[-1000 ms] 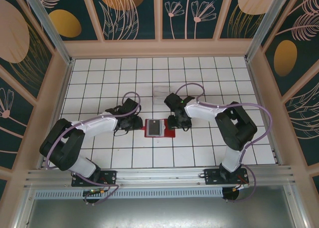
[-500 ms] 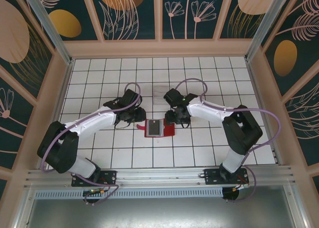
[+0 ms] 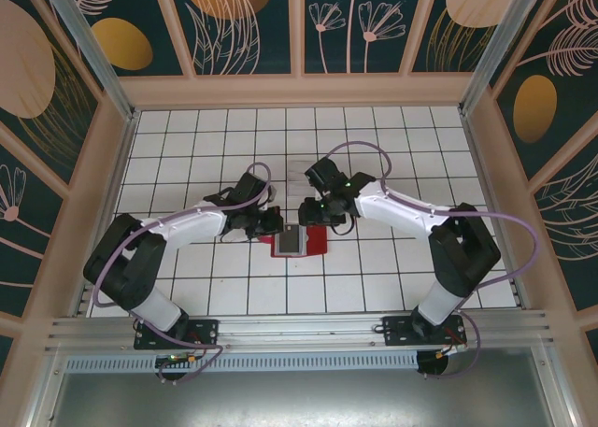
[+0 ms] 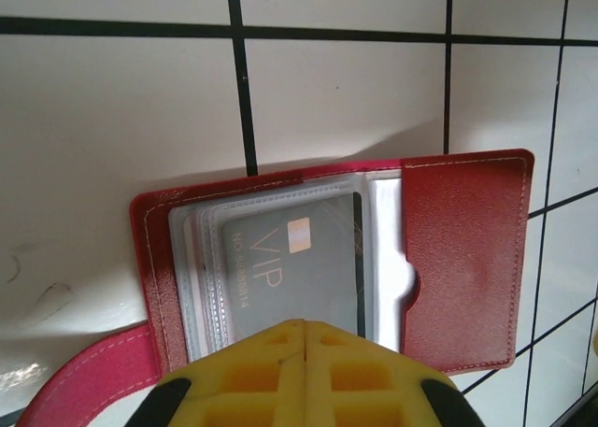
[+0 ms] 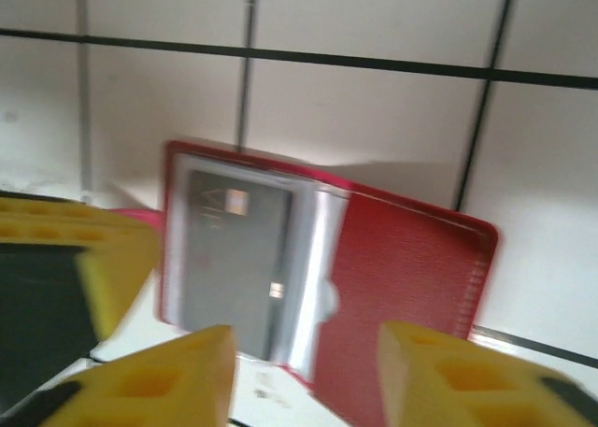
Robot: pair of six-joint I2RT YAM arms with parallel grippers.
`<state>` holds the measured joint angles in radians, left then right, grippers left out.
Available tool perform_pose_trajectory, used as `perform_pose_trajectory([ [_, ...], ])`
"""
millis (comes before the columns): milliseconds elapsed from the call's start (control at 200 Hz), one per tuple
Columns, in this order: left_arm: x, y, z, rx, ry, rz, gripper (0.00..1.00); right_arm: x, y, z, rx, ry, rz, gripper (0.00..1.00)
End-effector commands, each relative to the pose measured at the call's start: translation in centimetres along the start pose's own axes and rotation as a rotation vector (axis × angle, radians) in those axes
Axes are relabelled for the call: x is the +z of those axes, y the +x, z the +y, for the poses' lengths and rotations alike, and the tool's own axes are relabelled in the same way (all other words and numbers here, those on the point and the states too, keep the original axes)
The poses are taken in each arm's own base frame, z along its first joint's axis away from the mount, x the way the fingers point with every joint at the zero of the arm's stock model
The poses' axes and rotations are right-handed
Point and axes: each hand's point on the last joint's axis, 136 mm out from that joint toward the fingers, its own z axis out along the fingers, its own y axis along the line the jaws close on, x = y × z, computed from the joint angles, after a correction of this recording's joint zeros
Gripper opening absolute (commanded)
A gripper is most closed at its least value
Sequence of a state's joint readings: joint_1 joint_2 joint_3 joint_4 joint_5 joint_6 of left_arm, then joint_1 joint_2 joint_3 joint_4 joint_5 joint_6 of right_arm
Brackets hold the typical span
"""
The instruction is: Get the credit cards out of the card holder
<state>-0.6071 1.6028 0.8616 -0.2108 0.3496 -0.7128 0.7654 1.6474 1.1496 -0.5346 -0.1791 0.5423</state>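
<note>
The red card holder [image 3: 318, 244] lies open on the white tiles between my two grippers. A grey credit card [image 4: 290, 268] marked VIP sits inside its see-through sleeve, left of the bare red flap [image 4: 467, 259]. My left gripper [image 4: 304, 329] is shut, its yellow tips meeting over the holder's near edge with nothing seen between them. It hovers at the holder's left side [image 3: 274, 223]. My right gripper [image 5: 308, 371] is open above the holder [image 5: 402, 277], one finger on each side of the sleeve's edge, and the grey card [image 5: 234, 249] shows blurred.
A clear plastic tray [image 3: 302, 173] rests on the tiles just behind the holder. A red strap [image 4: 84, 380] trails from the holder's left corner. The left gripper's yellow finger [image 5: 75, 259] shows at the left of the right wrist view. Wooden walls ring the tiled floor.
My left gripper has shut and moved right up to the holder's left edge. My right gripper has shifted left over the holder's far side and its jaws have narrowed.
</note>
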Motion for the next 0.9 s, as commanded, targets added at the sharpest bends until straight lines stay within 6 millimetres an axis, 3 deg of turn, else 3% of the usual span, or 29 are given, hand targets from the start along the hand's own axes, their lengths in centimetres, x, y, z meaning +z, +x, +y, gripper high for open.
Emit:
perform_pose_trajectory([
  [0, 0.8, 0.5, -0.1, -0.010, 0.029, 0.024, 0.05, 0.8, 1.0, 1.9, 0.038, -0.156, 0.033, 0.32],
  [140, 1.3, 0.9, 0.2, -0.009, 0.025, 0.040, 0.05, 2.4, 2.1, 1.7, 0.063, -0.197, 0.069, 0.21],
  [556, 2.6, 2.0, 3.8, -0.022, -0.117, 0.077, 0.04, 5.7, 4.4, -1.5, 0.115, -0.169, 0.130, 0.20],
  [891, 2.7, 2.5, 4.8, -0.025, -0.151, 0.081, 0.04, 7.6, 6.4, -5.8, 0.152, -0.037, 0.168, 0.15],
])
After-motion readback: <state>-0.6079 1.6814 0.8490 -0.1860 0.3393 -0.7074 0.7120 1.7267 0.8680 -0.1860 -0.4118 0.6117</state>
